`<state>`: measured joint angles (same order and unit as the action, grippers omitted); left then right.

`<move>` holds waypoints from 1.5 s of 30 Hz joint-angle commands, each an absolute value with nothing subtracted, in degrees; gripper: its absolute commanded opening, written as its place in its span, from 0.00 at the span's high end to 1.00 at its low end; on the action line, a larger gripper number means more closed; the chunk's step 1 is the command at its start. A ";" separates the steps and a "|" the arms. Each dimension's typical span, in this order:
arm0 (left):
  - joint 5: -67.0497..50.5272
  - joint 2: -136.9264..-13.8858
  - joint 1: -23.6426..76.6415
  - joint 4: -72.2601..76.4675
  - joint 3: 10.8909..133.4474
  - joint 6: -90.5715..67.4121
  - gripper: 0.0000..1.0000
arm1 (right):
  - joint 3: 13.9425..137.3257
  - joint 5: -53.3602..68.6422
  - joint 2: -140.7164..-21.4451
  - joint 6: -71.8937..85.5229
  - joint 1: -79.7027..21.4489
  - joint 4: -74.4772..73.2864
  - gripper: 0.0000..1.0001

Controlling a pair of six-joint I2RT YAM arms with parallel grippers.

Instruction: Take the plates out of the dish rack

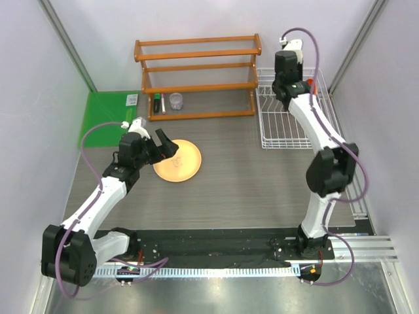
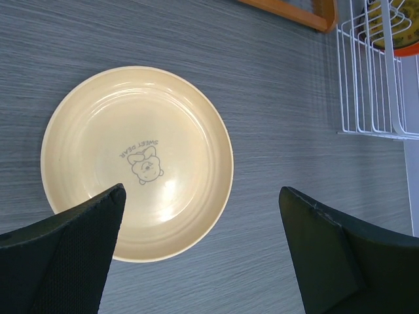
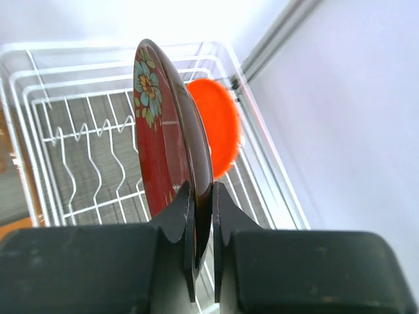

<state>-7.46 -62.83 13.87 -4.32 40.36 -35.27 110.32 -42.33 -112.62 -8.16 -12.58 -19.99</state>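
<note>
A large pale tan plate [image 1: 177,160] [image 2: 137,163] with a small bear print lies flat on the table. My left gripper [image 2: 203,196] [image 1: 163,145] hovers open well above it, holding nothing. Above the white wire dish rack [image 1: 288,124] [image 3: 85,150] a dark red flowered plate [image 3: 154,137] is held on edge, and my right gripper [image 3: 201,190] is shut on its rim. A small bright orange plate [image 3: 216,127] stands in the rack. In the left wrist view, an orange-rimmed plate [image 2: 396,23] with a yellow centre shows in the rack [image 2: 370,85].
An orange-brown wooden tiered shelf [image 1: 196,75] stands at the back, left of the rack, with a small jar [image 1: 176,101] and a tube [image 1: 158,103] on its lowest level. A green mat [image 1: 108,114] lies at the left. The booth walls close in on both sides.
</note>
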 commanded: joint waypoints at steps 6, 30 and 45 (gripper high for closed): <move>-14.32 -68.63 13.89 5.79 43.32 -35.33 0.00 | 91.07 -26.14 -86.43 9.48 -14.41 -21.53 0.99; -30.32 -84.19 15.20 35.94 36.92 -48.51 0.01 | 52.91 23.99 -81.55 42.27 -20.65 12.04 0.99; -30.59 -92.63 19.51 43.86 39.20 -52.73 0.72 | 51.33 29.27 -85.87 49.57 -24.08 23.82 0.99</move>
